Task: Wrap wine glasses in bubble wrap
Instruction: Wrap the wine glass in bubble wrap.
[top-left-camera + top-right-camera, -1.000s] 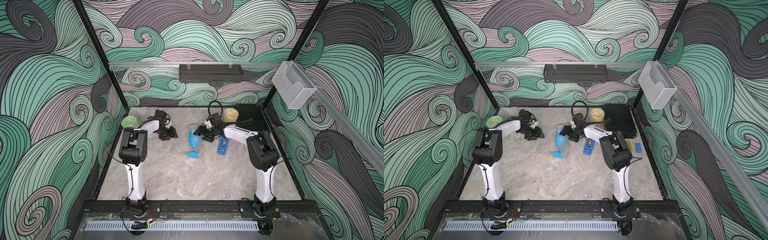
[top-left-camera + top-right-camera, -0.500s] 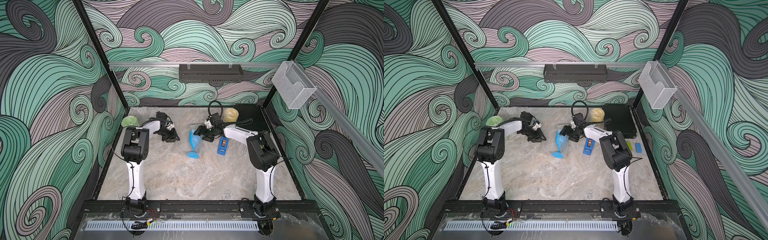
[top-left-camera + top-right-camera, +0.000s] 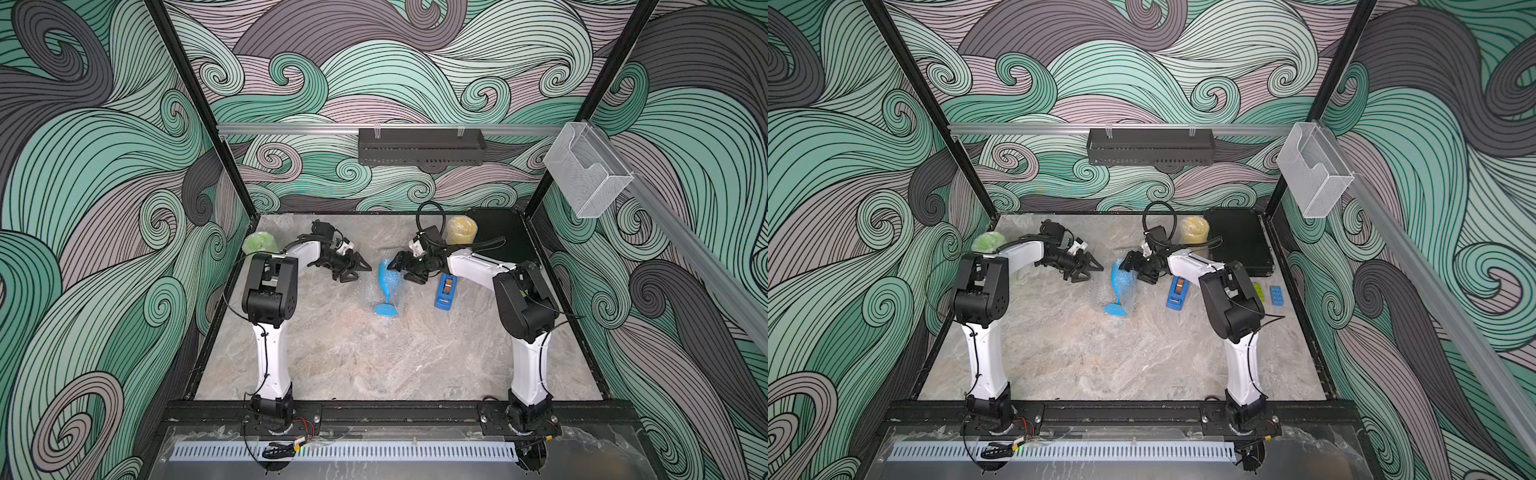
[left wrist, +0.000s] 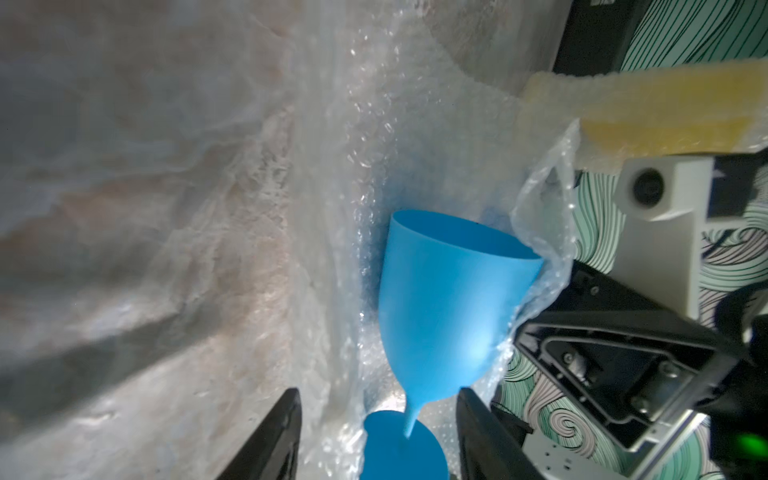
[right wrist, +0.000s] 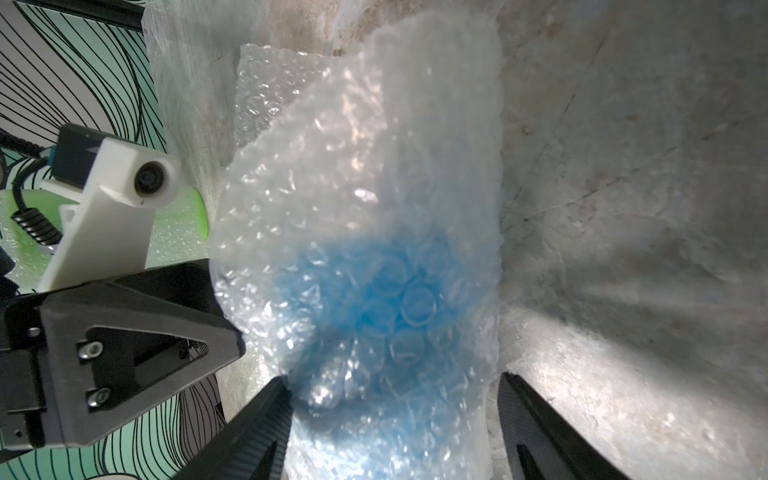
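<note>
The blue wine glass [image 3: 387, 279] lies on its side on a sheet of bubble wrap [image 3: 368, 291] at the middle back of the table, foot toward the front. My left gripper [image 3: 362, 273] is open just left of its bowl. In the left wrist view the stem and foot [image 4: 405, 440] show between its fingers. My right gripper [image 3: 399, 273] is open at the bowl's right side. A fold of bubble wrap [image 5: 365, 208] covers the blue bowl [image 5: 386, 299] between its fingers; one finger touches the wrap. The green [image 3: 259, 243] and yellow [image 3: 461, 230] glasses stand at the back, wrapped.
A blue tape dispenser [image 3: 445, 292] lies just right of the right gripper. A black case [image 3: 498, 232] fills the back right corner. Two small blocks, green [image 3: 1259, 291] and blue [image 3: 1276, 296], sit by the right wall.
My left gripper has moved right, closer to the blue glass. The right arm and the glass have stayed where they were.
</note>
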You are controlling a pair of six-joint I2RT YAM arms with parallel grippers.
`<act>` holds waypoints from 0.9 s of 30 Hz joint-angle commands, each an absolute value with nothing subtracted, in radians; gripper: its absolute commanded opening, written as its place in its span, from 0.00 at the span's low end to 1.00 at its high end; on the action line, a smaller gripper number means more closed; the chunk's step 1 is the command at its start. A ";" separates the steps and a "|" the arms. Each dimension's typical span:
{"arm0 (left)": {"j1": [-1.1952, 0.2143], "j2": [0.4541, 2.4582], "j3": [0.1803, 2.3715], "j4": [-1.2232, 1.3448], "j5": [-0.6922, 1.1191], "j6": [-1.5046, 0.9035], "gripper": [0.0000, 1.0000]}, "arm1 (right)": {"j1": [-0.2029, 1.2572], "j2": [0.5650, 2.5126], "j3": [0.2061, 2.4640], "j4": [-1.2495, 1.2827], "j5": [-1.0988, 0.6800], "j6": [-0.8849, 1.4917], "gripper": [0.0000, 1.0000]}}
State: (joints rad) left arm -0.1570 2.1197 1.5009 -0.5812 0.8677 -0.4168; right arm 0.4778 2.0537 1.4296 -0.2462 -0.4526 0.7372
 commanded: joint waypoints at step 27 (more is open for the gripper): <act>-0.178 2.014 1.491 -0.533 0.888 -0.480 0.01 | 0.487 2.060 1.413 -0.285 -0.411 0.761 0.80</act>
